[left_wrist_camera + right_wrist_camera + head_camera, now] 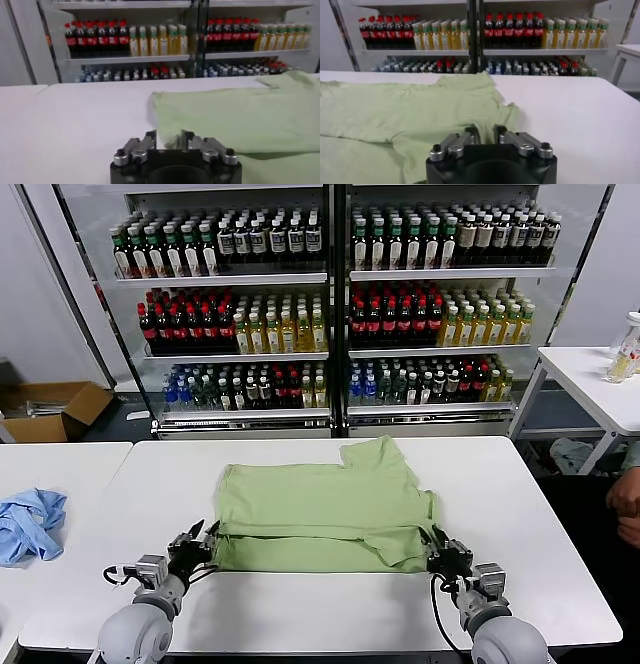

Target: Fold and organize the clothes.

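Note:
The light green shirt (320,504) lies flat on the white table (300,604), with one sleeve pointing toward the far right. A fold runs along its near side, and a lower layer shows beneath the upper one. No collar, buttons or printed patch show. My left gripper (203,534) is at the shirt's near left corner, with its fingers (169,137) partly open and no cloth held between them. My right gripper (437,536) is at the near right corner, and it too is partly open, as the right wrist view (486,131) shows.
A crumpled blue cloth (28,522) lies on a separate table at the left. Drink coolers full of bottles (330,304) stand behind. A cardboard box (50,409) sits on the floor at the far left. A side table (600,384) and a person's hand (625,504) are at the right.

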Available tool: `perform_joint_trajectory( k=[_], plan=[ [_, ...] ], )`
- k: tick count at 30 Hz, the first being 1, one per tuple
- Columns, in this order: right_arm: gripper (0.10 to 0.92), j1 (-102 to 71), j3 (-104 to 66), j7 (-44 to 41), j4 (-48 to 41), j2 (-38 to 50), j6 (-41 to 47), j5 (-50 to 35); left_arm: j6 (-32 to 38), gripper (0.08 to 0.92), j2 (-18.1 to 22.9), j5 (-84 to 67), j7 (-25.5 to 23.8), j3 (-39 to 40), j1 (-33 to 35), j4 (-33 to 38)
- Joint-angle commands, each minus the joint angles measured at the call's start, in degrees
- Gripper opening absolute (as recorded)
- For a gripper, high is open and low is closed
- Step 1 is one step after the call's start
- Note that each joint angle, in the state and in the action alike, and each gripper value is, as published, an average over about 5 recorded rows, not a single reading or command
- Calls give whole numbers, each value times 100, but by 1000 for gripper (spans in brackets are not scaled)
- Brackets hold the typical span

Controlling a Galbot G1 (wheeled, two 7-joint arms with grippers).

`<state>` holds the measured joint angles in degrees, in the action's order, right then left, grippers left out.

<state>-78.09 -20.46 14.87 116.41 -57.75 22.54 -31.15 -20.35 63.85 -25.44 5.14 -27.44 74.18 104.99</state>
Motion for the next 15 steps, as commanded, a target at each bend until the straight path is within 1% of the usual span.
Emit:
perform_joint_trajectory(
  k=[1, 6, 9, 11, 15],
  plan=[
    [562, -87, -80, 25, 159, -39, 23, 80, 115, 546, -104, -100, 67, -167, 203, 202],
    [709, -620, -334, 38, 630, 82, 107, 64, 4, 685, -173, -669, 179, -285, 973, 920],
    [785, -809, -349, 99, 694, 55, 157, 58, -10, 767, -118, -730, 166, -237, 1223, 1135],
    [811, -848, -296, 187, 623, -13, 204, 56, -30, 804, -79, -715, 150, -179, 1268, 1127],
    [822, -747, -162, 264, 341, -149, 251, 78, -207, 821, -26, -664, 183, -96, 1265, 1054]
  ],
)
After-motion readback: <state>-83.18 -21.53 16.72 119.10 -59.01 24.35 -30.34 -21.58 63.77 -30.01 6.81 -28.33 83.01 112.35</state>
